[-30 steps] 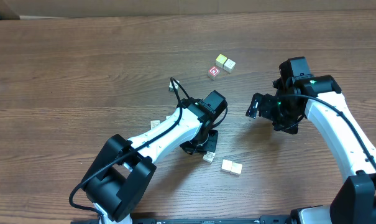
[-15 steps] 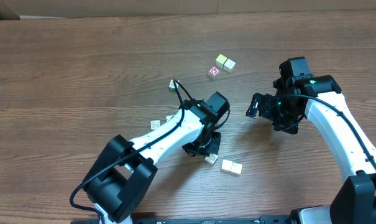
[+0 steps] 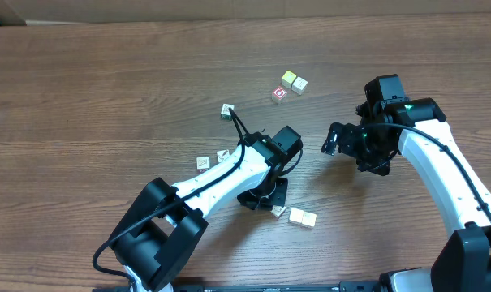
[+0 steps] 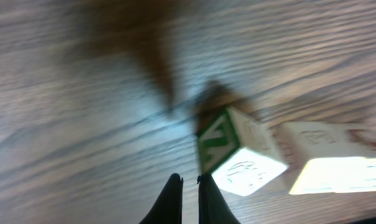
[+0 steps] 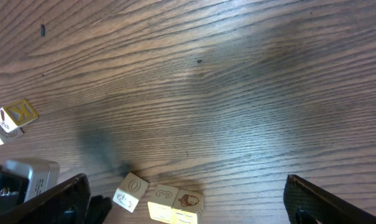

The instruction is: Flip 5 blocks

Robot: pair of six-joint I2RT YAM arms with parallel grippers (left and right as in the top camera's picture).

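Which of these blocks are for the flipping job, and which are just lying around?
Job: touching pale block pair; two pale blocks further left; green A cube.
Lying about: red-framed cube; yellow-topped cubes.

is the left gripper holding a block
No, the left gripper is shut with nothing between its jaws; the green-A cube lies just ahead of its tips.

Pale wooden blocks (image 3: 303, 217), matt wood-grain table (image 3: 107, 97)
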